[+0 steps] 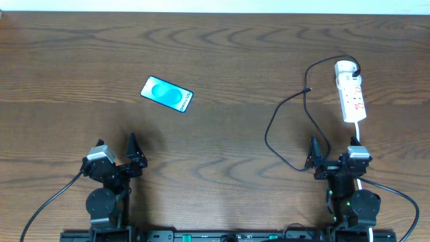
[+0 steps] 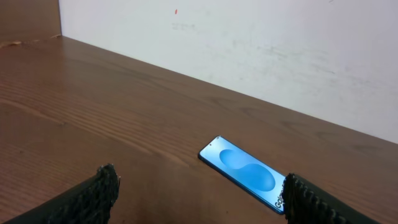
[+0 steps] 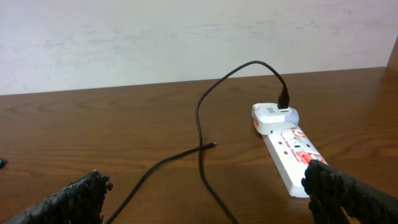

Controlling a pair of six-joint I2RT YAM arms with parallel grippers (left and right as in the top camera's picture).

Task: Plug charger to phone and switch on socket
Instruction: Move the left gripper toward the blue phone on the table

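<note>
The phone (image 1: 166, 93) lies flat on the wooden table at the centre left, cyan screen up; it also shows in the left wrist view (image 2: 245, 172), ahead of my fingers. The white socket strip (image 1: 351, 92) lies at the right; it also shows in the right wrist view (image 3: 287, 147). The charger cable (image 1: 279, 117) runs from a white adapter at the strip's far end and loops across the table; its plug tip (image 1: 308, 89) lies loose on the wood, also in the right wrist view (image 3: 211, 146). My left gripper (image 1: 119, 154) is open and empty. My right gripper (image 1: 330, 156) is open and empty.
A white wall (image 2: 249, 50) runs along the table's far edge. The socket's white cord (image 1: 357, 133) runs toward the right arm's base. Thick black robot cables trail off the cameras on both grippers toward the front edge.
</note>
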